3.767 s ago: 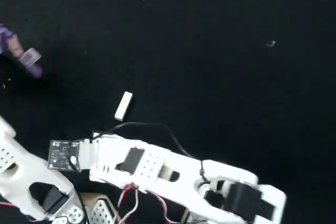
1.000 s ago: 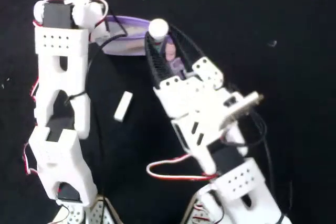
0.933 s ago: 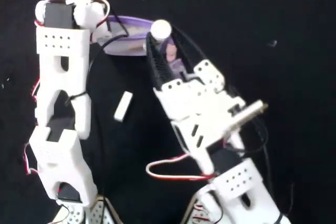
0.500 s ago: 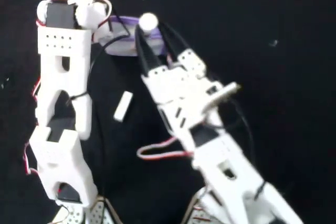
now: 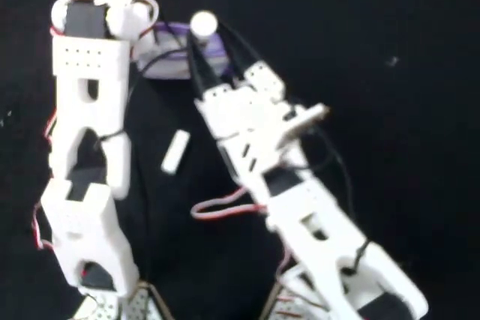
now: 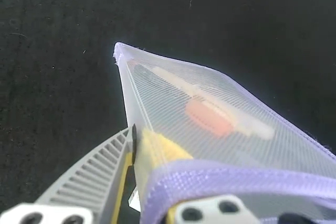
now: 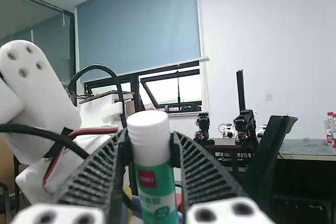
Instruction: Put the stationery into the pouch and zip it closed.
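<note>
Right gripper has its two fingers clamped on the sides of the glue stick, gripping the white cap end with the green body hanging below the fingers. Left gripper is pinched shut on the zip-edge end of the pouch, holding it up near the far edge of the table, left of the middle.

The glue stick sits right at the pouch, above it. Its long axis stands about upright, across the fingers, cap up. The pouch's long side lies roughly along that far edge. Through the mesh I see an orange piece and a pale stick inside.

My worries: I can't tell how wide the mouth gapes, so the glue stick could catch on the purple zip band rather than slide in. A push there could tug the mesh out of the left gripper's pinch or fold the pouch over. If the stick is let go too early, it would drop onto the table and roll. The eraser lies out on the table between the two arms, not yet packed.
</note>
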You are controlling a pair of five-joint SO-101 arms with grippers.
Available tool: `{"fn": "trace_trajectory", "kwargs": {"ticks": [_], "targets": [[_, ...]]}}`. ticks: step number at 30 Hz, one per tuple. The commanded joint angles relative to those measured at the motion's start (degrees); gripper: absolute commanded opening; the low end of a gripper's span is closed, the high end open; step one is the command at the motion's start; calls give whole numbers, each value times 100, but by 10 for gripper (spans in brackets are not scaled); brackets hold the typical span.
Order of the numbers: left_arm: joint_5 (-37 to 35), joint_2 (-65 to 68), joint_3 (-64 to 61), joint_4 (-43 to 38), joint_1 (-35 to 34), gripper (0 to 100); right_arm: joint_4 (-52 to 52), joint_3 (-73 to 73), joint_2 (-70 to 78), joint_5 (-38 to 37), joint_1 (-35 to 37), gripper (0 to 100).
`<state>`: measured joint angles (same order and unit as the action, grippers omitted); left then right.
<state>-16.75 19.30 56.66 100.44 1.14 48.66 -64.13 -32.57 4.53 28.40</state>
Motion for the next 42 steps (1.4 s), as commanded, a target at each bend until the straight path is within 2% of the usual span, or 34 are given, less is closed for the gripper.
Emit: {"fn": "trace_trajectory", "kwargs": {"ticks": [1, 7, 13, 23, 31, 37, 39, 42], "targets": [[-62, -440, 92, -141, -136, 30, -123, -48, 31, 0, -105, 11], [-62, -440, 84, -237, -435, 30, -123, -479, -4, -26, -149, 11], [-62, -440, 84, -264, -497, 30, -97, -655, -22, -369, -290, 11], [-18, -440, 75, -229, -347, 30, -132, -453, -13, -352, -281, 11], [299, -440, 66, -220, -180, 30, -132, -330, -40, -352, -308, 11], [308, -431, -92, -264, -189, 30, -141, -286, -629, -334, -536, 11], [308, -431, -215, -343, -189, 30, -387, -233, -927, -316, -536, 11], [308, -440, -479, -519, -189, 30, -1459, 163, -1332, -308, -396, 11]]}}
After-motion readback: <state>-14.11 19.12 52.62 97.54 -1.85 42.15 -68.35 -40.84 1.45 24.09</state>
